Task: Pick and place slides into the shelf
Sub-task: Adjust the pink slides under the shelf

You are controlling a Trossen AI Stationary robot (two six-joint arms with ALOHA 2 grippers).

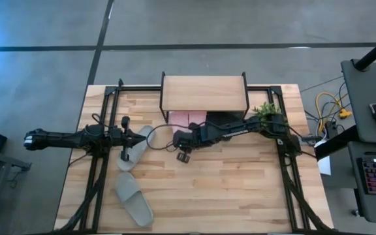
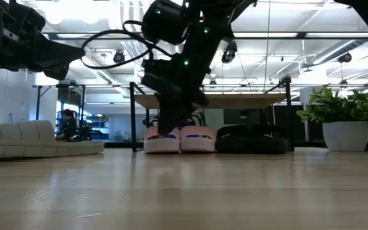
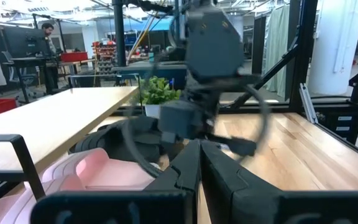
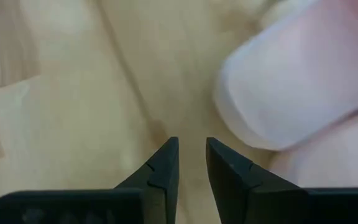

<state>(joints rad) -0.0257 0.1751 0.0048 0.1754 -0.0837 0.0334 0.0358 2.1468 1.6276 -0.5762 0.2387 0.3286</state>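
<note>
The right end effector — fingers slightly parted, holding nothing — points at the bench just beside the pink slides under the shelf at the far edge; black slides adjoin. The left end effector is closed, empty, near grey-green slides.

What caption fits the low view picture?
Pink slides and black slides sit under the shelf, grey-green slides wait outside.

Light: bright, even, from ceiling strip lamps in the low view.
Glare: blue glow at the floor beyond the tabletop's far left corner.
Blur: right arm smeared; pink slide out of focus.
</note>
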